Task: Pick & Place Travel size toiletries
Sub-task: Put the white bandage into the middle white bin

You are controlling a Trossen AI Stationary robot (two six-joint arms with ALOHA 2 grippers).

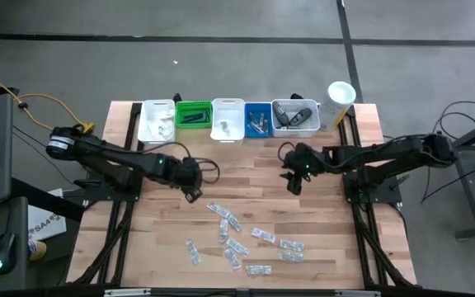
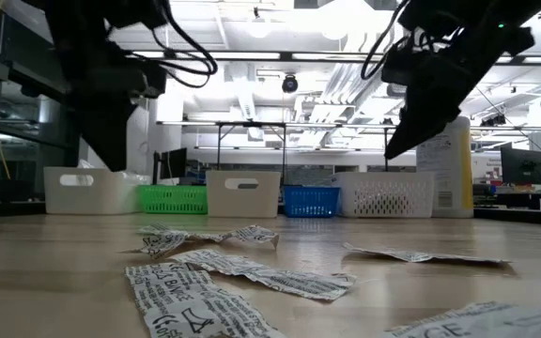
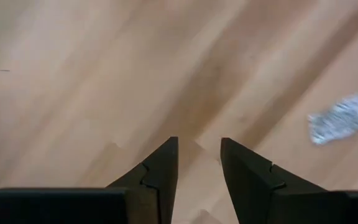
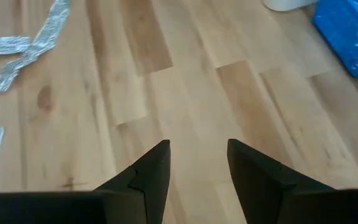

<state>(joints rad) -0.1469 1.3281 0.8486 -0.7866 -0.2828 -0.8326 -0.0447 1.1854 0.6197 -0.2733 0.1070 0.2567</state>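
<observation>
Wooden table (image 1: 320, 247) carried the sachets (image 1: 237, 235) scattered at its near middle; left gripper (image 1: 191, 195) and right gripper (image 1: 294, 183) hovered beyond them, jaws apart, both holding nothing.

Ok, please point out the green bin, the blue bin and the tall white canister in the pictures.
green bin (image 1: 193, 106): high view, on its far rim.
blue bin (image 2: 310, 201): low view, on its front wall.
tall white canister (image 1: 340, 93): high view, on its round top.
</observation>
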